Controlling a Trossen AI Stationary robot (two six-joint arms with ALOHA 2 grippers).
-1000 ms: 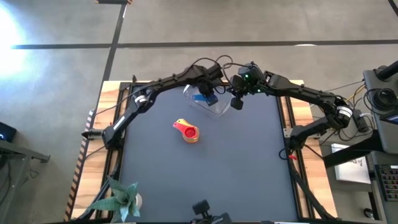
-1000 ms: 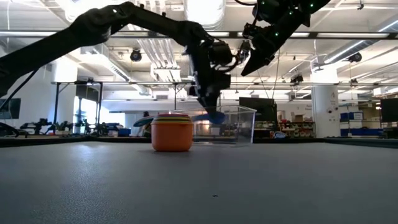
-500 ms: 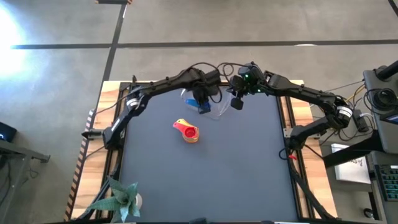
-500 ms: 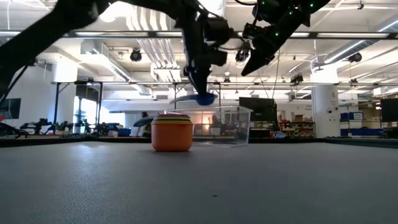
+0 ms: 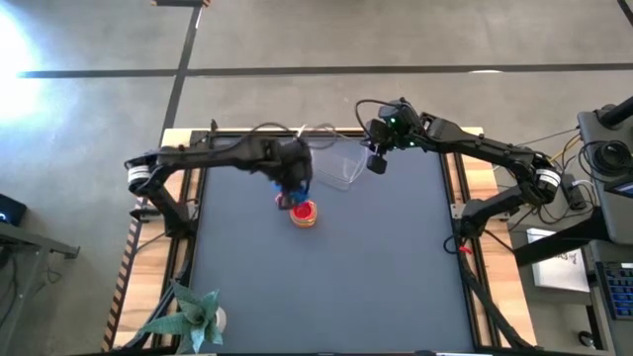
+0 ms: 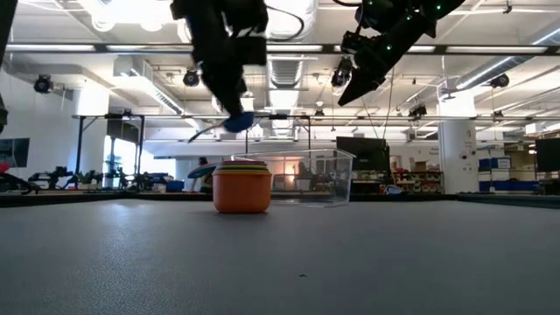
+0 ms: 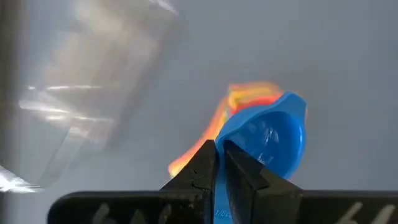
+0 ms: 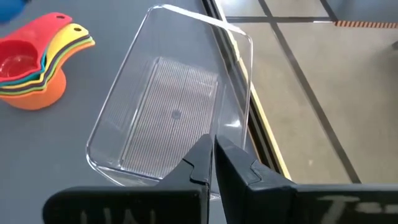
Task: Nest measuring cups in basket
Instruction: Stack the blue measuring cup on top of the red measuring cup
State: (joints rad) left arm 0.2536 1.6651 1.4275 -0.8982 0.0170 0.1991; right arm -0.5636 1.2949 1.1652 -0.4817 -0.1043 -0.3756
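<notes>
A blue measuring cup (image 7: 268,135) hangs in my left gripper (image 7: 217,163), which is shut on it just above a nested stack of cups (image 5: 304,213). The stack has a red cup (image 8: 18,57) on top and an orange one (image 6: 242,191) at the bottom, and rests on the mat. The clear basket (image 8: 168,106) lies on the mat behind and to the right of the stack (image 6: 317,178); nothing shows inside it. My right gripper (image 8: 212,157) hovers shut above the basket's far right end (image 5: 376,163). My left gripper pinches the blue cup between its two fingers at the edge nearest them (image 7: 231,148). Blue shows between the fingers, but I cannot tell whether it is handle or rim. The fingers slant down from above. The cup hangs below them (image 6: 236,121), clear of the stack.
The dark mat (image 5: 346,287) stretches bare toward the near edge. A potted plant (image 5: 193,314) stands at the near left corner. Wooden table edges (image 5: 178,148) and cables frame the mat, and equipment (image 5: 603,158) sits off to the right.
My left gripper has risen out of the basket with the blue cup and carried it toward the table's left and near edges, ending over the cup stack. Its wrist has rolled somewhat on the way. The cup stays held and clear of everything.
</notes>
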